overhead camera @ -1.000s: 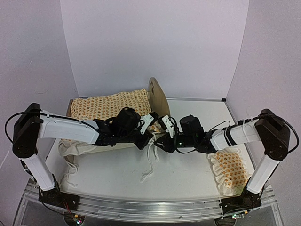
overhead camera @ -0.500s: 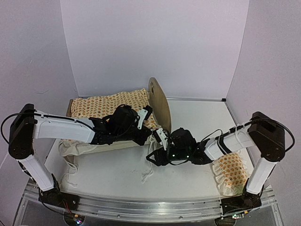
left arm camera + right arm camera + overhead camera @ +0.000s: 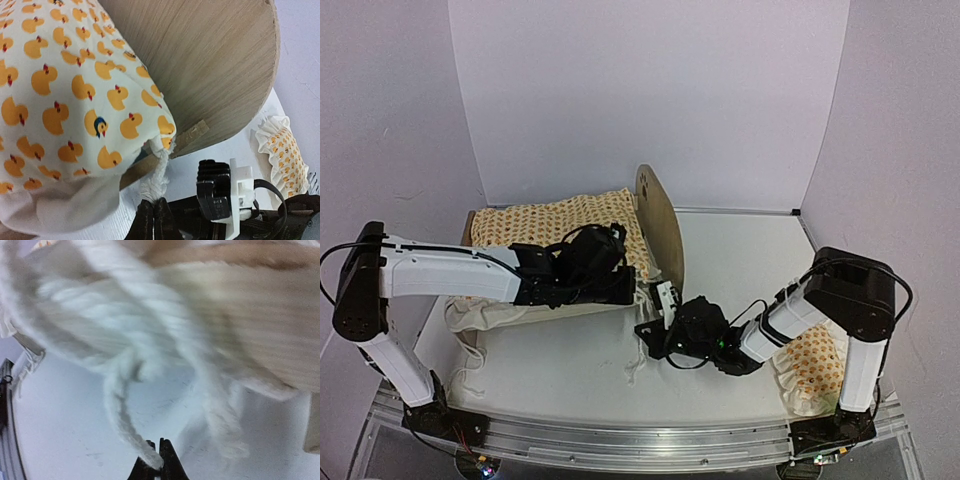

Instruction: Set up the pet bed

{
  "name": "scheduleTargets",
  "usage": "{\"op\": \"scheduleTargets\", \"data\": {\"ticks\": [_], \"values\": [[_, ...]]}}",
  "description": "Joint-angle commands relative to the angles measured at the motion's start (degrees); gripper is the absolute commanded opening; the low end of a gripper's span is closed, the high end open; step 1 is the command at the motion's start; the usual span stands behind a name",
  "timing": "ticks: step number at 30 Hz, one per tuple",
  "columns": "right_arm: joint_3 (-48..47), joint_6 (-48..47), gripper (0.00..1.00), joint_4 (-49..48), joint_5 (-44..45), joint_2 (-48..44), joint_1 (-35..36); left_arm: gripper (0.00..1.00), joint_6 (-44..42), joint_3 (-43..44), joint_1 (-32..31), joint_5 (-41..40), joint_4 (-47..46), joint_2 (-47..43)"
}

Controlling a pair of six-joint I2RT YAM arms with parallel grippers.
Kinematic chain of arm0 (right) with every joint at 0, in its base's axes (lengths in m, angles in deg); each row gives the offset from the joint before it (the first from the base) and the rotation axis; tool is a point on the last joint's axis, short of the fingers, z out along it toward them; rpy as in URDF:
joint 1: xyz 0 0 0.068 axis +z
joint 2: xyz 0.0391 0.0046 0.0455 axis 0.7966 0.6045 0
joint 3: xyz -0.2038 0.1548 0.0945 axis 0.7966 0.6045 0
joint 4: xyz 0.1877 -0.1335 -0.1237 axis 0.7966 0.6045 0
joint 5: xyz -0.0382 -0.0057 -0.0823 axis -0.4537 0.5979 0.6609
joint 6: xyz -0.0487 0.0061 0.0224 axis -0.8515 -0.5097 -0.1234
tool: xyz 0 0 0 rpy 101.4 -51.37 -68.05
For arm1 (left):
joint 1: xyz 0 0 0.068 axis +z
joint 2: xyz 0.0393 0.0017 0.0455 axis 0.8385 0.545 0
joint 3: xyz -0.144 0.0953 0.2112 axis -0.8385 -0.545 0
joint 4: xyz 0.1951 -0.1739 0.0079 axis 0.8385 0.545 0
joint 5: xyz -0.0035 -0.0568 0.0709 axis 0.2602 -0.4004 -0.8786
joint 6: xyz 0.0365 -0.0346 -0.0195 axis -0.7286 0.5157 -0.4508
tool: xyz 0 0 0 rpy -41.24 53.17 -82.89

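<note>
On the table [image 3: 570, 380]: pet bed [image 3: 662, 228] sits back-left, long side facing the arms, one rounded wood end board upright near centre w/ a small cutout near its top. Frame mostly hidden: duck-print quilt [image 3: 550, 225] is draped over the whole thing, mattress not visible, white underside hanging along the near side above the table. Ruffled pillow [image 3: 812, 365] is parked front-right, well apart from the bed, prob out of the way until the quilt is sorted.

L side: left gripper [image 3: 153, 212] is clamped on the white tie [image 3: 159, 182] at the quilt corner, just beside the end board. Reads as an anchor, to hold that corner taut so the cloth doesn't slide.

R side: right gripper [image 3: 156, 456] is low over the table in front of the end board, jaws together, tips pinching the frayed end of a loose cord [image 3: 122, 410] (wrist view blurry, grip looks shallow, can't confirm it's secure).

Guess: both arms are on the ties to pull the quilt corner square. Risk: cord slips out of the right tips.
</note>
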Motion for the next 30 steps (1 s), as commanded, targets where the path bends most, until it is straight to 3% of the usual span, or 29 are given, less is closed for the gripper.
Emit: {"op": "scheduleTargets", "data": {"ticks": [1, 9, 14, 19, 26, 30], "values": [[2.69, 1.44, 0.0, -3.42, 6.51, -4.43, -0.24, 0.0, 12.77, 2.9, -4.72, -11.84, 4.1, -3.3], [4.49, 0.79, 0.0, 4.23, 10.6, -10.91, -0.37, 0.0, 17.53, -1.8, -5.41, -14.1, 1.46, -6.61], [3.93, -0.12, 0.0, 7.88, 11.42, -11.09, -0.42, 0.0, -1.42, -8.11, -4.35, -4.9, -18.27, -11.06], [3.14, -0.87, 0.0, 12.35, 11.28, -11.24, -0.42, 0.0, -21.59, -3.31, -3.98, 7.99, -23.19, -9.17], [2.49, 0.86, 0.01, 14.48, 9.31, -10.09, -0.64, 0.0, -33.31, -1.46, -4.04, -0.8, -30.18, -5.42], [1.31, 1.01, 0.01, 16.59, 10.54, -8.8, -0.75, 0.0, -38.86, -7.03, -4.02, -5.65, -44.56, -5.07]]}}
